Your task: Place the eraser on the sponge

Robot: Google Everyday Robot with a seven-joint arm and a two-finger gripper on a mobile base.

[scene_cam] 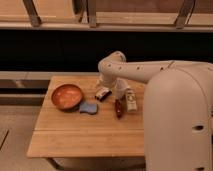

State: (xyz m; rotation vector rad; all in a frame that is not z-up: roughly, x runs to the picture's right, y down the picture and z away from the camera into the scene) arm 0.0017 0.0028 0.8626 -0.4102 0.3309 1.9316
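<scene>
The eraser [102, 93], a small dark block with white and reddish parts, lies on the wooden table [85, 135] just right of the bowl. In front of it and slightly to the left lies the flat light-blue sponge [89, 107], apart from the eraser. My gripper [105, 85] hangs from the bent white arm [150, 75] over the eraser, a little behind and right of it. Whether it touches the eraser cannot be made out.
A round orange bowl [66, 96] stands at the table's left, touching the sponge's corner. A dark red-brown elongated object [119, 107] and a white labelled item [130, 99] lie right of the eraser. A dark bench runs behind the table.
</scene>
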